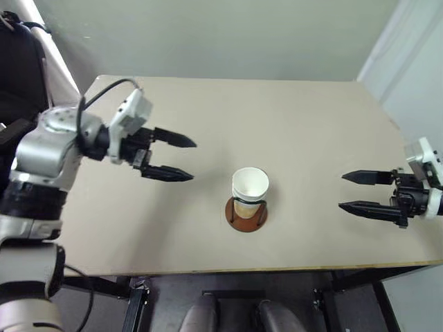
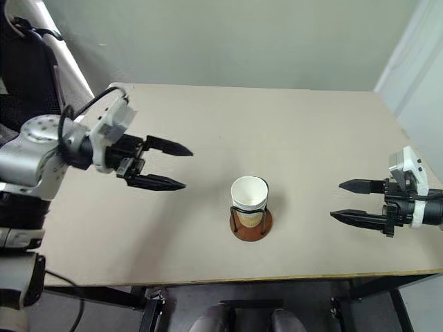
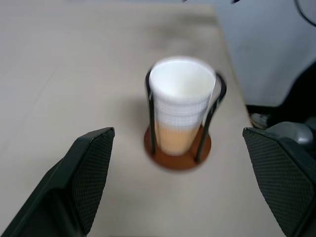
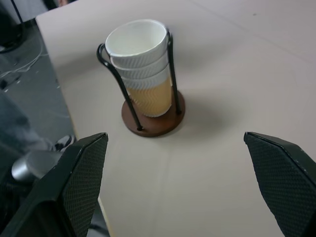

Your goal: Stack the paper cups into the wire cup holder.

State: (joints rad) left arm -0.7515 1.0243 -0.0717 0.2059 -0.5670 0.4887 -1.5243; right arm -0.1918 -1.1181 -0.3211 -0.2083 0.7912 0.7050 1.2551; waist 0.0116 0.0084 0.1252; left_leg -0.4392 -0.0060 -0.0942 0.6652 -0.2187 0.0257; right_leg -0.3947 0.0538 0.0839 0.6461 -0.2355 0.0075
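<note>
Nearest the front edge of the beige table (image 1: pixel 311 138), about mid-width, sits the wire cup holder (image 1: pixel 247 213) on its reddish-brown disc base, black wire loops rising round the paper cups (image 1: pixel 249 191). All three cups are nested inside it, upright, white rolled rims stacked one over the other w/ the tan-yellow body of the lowest one showing below. Right wrist view gives it clearest: three rims, stack top level w/ or just above the wire loops. Top cup shows white inside.

Right gripper (image 1: pixel 353 191) hangs over the table's right side, well apart from the holder, black fingers pointing in toward the centre, spread wide, nothing betw. them. One finger sits slightly nearer the front edge than the other.

Left gripper (image 1: pixel 184 158) is a bit farther back on the left side, also well apart from the holder, fingers aimed toward the table's middle, wide apart & empty. A black cable loops over its white wrist housing.

Far half of the table is bare beige surface, running back to a pale wall (image 1: pixel 208 34).
</note>
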